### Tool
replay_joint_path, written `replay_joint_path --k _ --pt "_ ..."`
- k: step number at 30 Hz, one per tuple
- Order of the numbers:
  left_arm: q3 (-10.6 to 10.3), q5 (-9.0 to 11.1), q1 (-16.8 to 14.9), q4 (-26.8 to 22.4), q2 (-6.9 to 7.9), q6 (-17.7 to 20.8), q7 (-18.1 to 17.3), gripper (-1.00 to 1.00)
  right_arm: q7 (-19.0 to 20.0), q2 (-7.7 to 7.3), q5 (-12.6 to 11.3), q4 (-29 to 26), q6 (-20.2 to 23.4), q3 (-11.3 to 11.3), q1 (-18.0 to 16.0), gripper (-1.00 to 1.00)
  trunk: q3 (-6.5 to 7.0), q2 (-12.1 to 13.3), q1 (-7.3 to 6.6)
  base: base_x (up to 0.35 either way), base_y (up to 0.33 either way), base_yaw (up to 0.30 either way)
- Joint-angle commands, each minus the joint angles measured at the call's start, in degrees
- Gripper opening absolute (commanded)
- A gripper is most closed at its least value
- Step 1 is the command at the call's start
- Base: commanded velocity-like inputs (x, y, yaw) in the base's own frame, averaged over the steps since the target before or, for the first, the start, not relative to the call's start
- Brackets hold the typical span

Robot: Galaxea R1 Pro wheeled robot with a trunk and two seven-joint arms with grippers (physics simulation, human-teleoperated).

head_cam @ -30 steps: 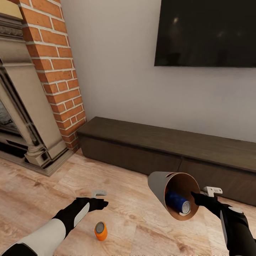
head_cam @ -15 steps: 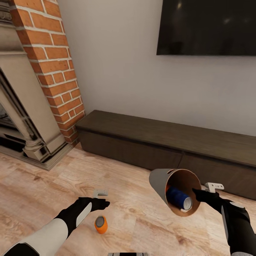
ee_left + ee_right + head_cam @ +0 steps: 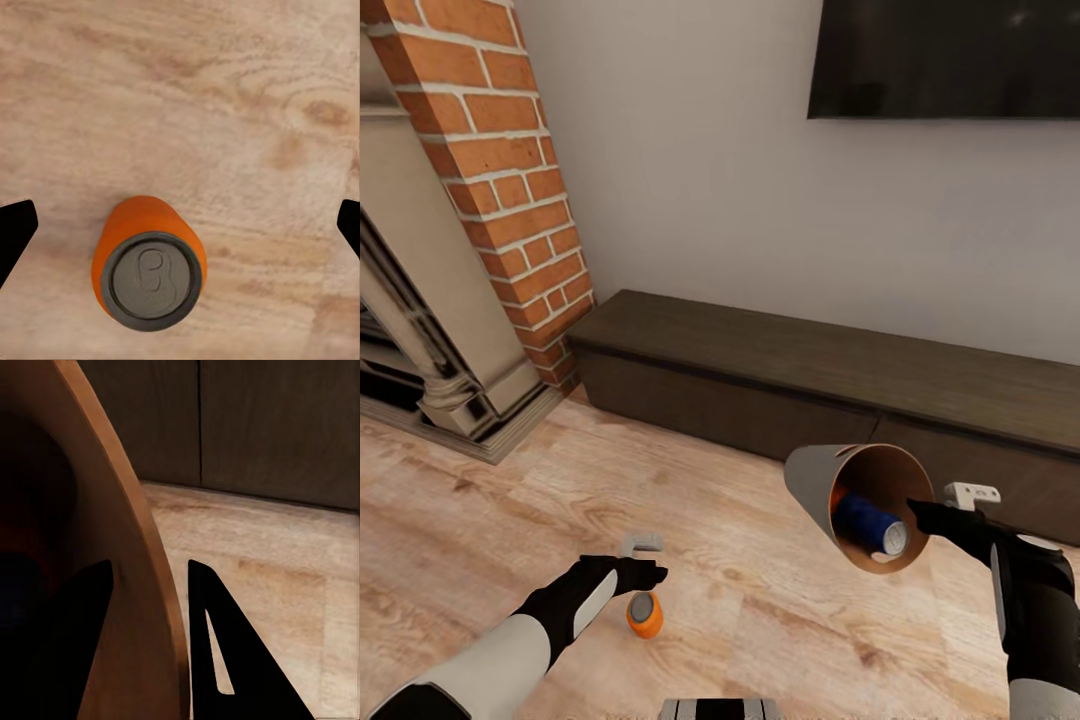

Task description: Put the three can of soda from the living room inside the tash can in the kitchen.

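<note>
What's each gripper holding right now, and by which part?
Right gripper pinches the trash can by its rim. Left gripper is open above an orange can, holding nothing.

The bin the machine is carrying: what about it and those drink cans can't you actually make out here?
- Second orange can: head view, a sliver behind the blue can, so mostly hidden inside the trash can.
- Bin interior: right wrist view, too dark to make out.
- Orange can on the floor: left wrist view, seen from above, its base hidden by its own body.
- TV: head view, cut off by the top edge.
</note>
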Motion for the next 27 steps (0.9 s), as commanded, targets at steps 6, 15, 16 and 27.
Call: replay_joint_path --k 6,15,16,27 --pt "0.1 0.0 0.0 0.0 0.25 0.0 -0.1 1.00 0.3 0.00 -0.9 -0.2 1.3 1.3 -0.3 -1.00 -1.33 -0.1 0.14 0.000 0.000 0.000" --pt "0.3 0.1 0.0 -0.1 0.49 0.0 -0.1 1.00 0.3 0.00 -0.9 -0.4 1.5 2.1 -0.4 -1.00 -2.66 -0.2 0.30 0.000 0.000 0.000" --pt "0.3 0.1 0.0 -0.1 0.50 0.0 -0.1 1.00 0.3 0.02 -0.8 -0.4 1.5 2.1 -0.4 -1.00 -2.66 -0.2 0.30 0.000 0.000 0.000" --pt "0.0 0.1 0.0 0.0 0.24 0.0 0.0 1.00 0.4 0.24 -0.9 -0.4 1.5 2.4 -0.3 -1.00 -4.43 -0.3 0.51 0.000 0.000 0.000"
